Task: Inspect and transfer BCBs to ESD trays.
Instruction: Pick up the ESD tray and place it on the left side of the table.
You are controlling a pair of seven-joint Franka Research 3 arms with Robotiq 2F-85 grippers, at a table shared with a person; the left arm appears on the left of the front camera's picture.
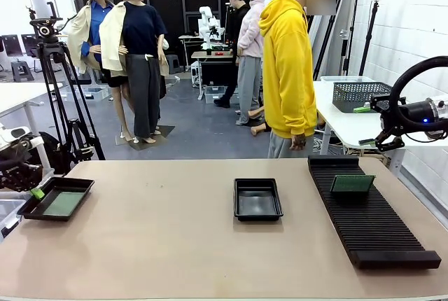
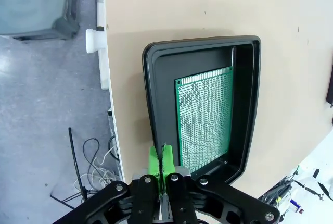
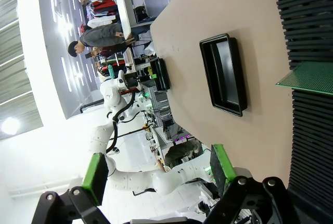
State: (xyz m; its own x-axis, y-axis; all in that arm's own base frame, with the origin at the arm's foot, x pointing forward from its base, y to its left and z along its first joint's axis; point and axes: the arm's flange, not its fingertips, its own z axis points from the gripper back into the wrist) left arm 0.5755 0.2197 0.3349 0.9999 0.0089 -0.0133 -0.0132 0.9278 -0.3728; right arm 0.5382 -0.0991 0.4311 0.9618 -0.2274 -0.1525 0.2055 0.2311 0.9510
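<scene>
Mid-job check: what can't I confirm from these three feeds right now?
- Racked BCB: right wrist view cuts it at the picture's edge; front view shows it too small for inspection, bottom edge sunk in the rack.
- Trayed BCB: underside hidden against the left ESD tray, left wrist view.
- That tray's near corner: left wrist view, covered by the left gripper.

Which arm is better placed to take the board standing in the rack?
Right: the right gripper is open near the rack holding the board; the left gripper is shut by the left tray.
</scene>
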